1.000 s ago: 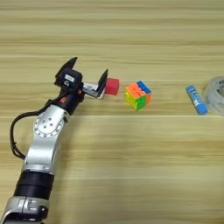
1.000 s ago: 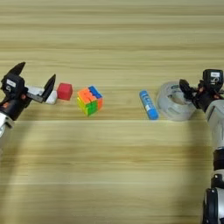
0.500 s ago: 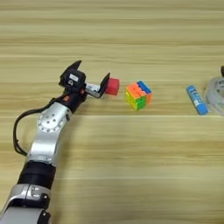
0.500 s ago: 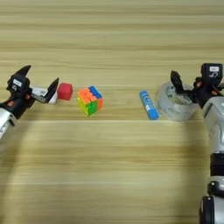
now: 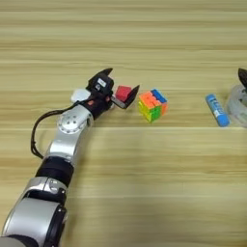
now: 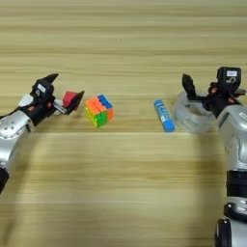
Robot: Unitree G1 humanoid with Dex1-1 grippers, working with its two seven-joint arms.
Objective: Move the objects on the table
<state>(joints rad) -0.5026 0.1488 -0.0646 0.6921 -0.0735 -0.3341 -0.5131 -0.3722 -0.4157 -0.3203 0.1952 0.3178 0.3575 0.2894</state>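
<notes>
On the light wood-grain desk (image 5: 144, 193), with its horizontal plank lines, a small red cube (image 5: 123, 92) with flat matte faces sits just left of a puzzle cube (image 5: 152, 104), whose faces are tiled in orange, blue, green and yellow and which stands turned corner-on. Taking the puzzle cube as the landmark, the left pincer (image 5: 120, 89) is immediately to its left, its two black pointed fingers spread wide with the red cube between them; one fingertip lies just beside the puzzle cube's left side, the other points up and away, and whether either finger touches the red cube cannot be told. A flat white device (image 5: 80, 94) peeks out further left, mostly hidden behind that pincer's black wrist. To the right of the puzzle cube, well apart, lies a small blue tube (image 6: 164, 116) with a white label, slanted on the desk. Just beyond it to the right is a clear, glossy tape roll (image 6: 193, 115) lying flat, and the right pincer (image 6: 208, 91) is over it with fingers spread wide, one at the roll's far left rim.
</notes>
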